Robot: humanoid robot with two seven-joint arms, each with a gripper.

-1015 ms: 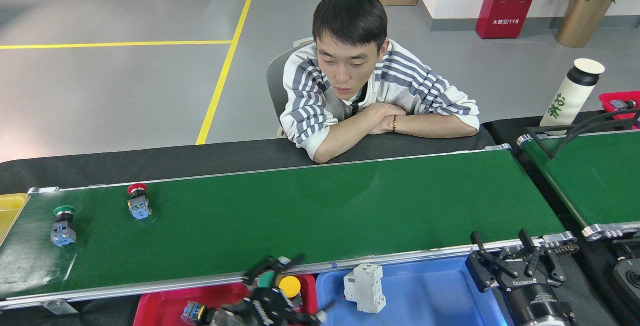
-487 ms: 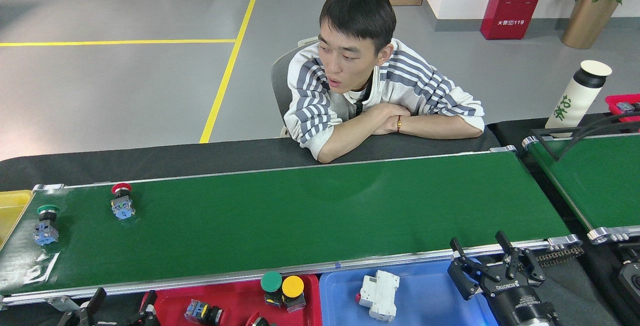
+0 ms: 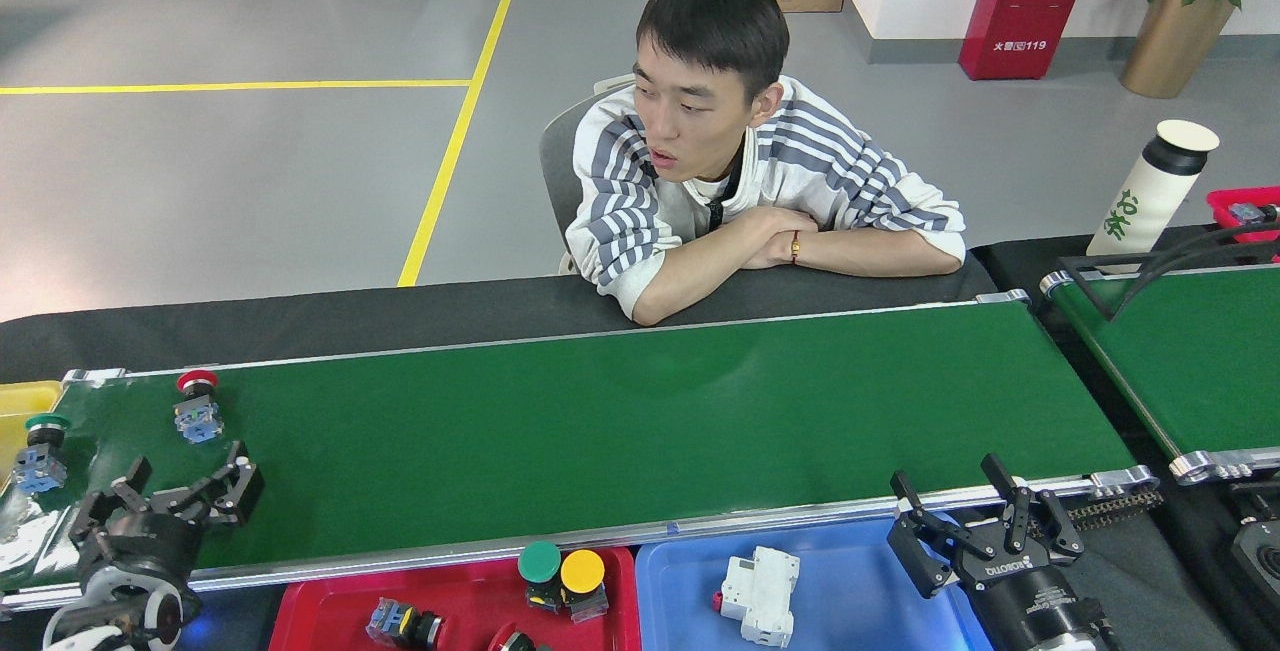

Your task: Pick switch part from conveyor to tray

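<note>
Two switch parts ride the long green conveyor (image 3: 620,421) near its left end: one with a red cap (image 3: 196,407) and one with a green cap (image 3: 41,455) at the very edge. My left gripper (image 3: 170,496) hovers open over the belt's near left side, just below and beside the red-capped part, holding nothing. The red tray (image 3: 330,603) in front of the belt holds green- and yellow-capped switch parts (image 3: 560,576) and another lying on its side (image 3: 402,623). My right gripper (image 3: 975,523) stands open and empty by the blue tray.
A blue tray (image 3: 860,581) holds a white breaker (image 3: 758,593). A person leans on folded arms at the far side of the belt. A yellow bin (image 3: 18,406) sits at the left end, a second green belt (image 3: 1190,351) and a white bottle (image 3: 1150,186) at the right.
My left gripper went from the red tray area and moved left and down over the belt's near left side. Both switch parts travelled left along the belt. The right gripper barely shifted.
</note>
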